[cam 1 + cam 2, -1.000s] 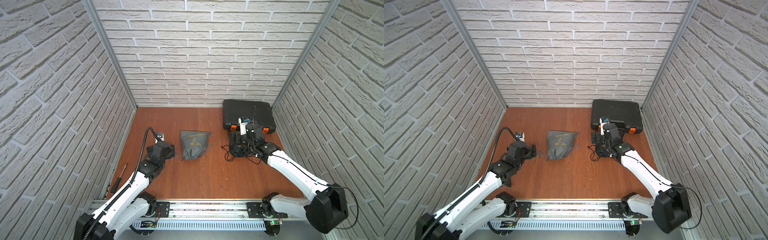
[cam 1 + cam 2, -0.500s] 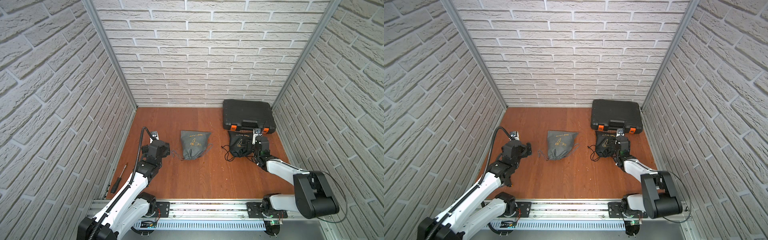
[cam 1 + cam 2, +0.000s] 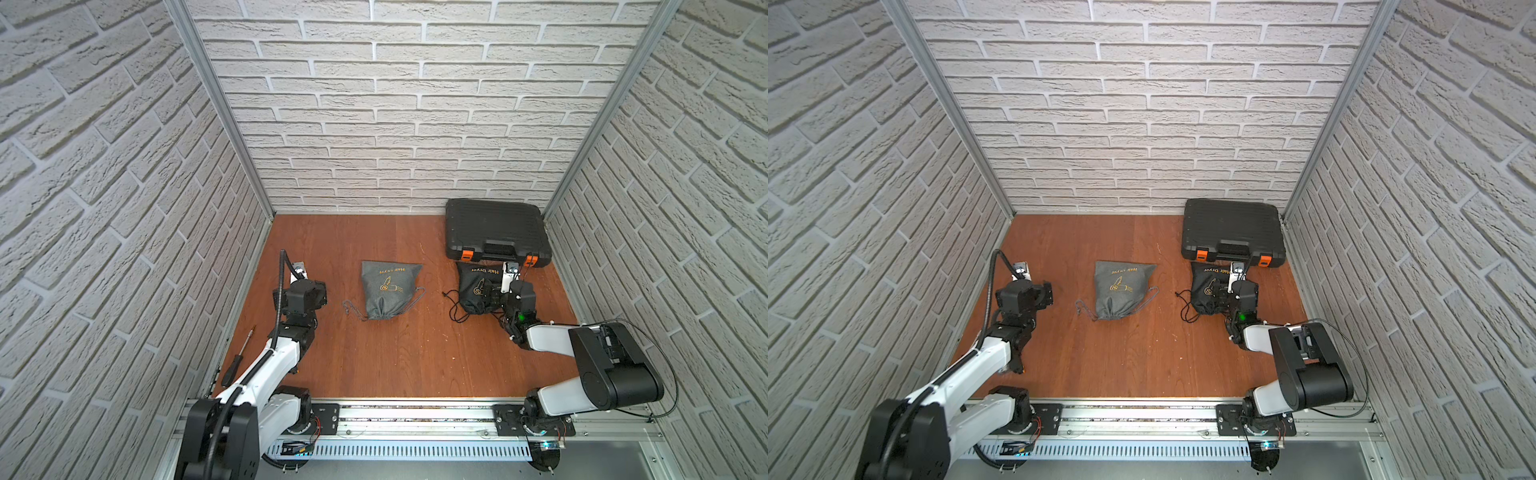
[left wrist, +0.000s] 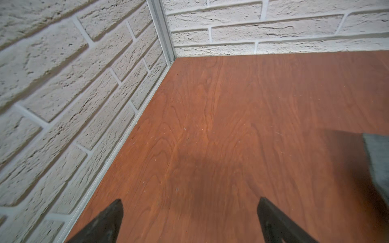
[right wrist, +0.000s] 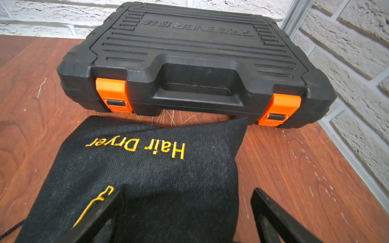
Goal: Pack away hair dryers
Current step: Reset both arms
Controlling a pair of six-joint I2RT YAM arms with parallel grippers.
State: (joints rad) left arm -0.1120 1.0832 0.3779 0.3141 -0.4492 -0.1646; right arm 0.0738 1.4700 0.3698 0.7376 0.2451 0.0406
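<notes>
**Both jaws released, dryers out of sight**

On the counter (image 3: 395, 357) are laid a grey bag (image 3: 388, 291) mid-counter and a black bag (image 3: 473, 286) against the black case (image 3: 494, 228) (orange latches down), each bag printed "Hair Dryer". The hair dryers cannot be made out in any view. The jaws of the left gripper (image 4: 189, 202) are spread wide over bare wood, near the grey bag. The jaws of the right gripper (image 5: 187, 191) are likewise released, straddling an edge of the black bag without clamping it.
</notes>
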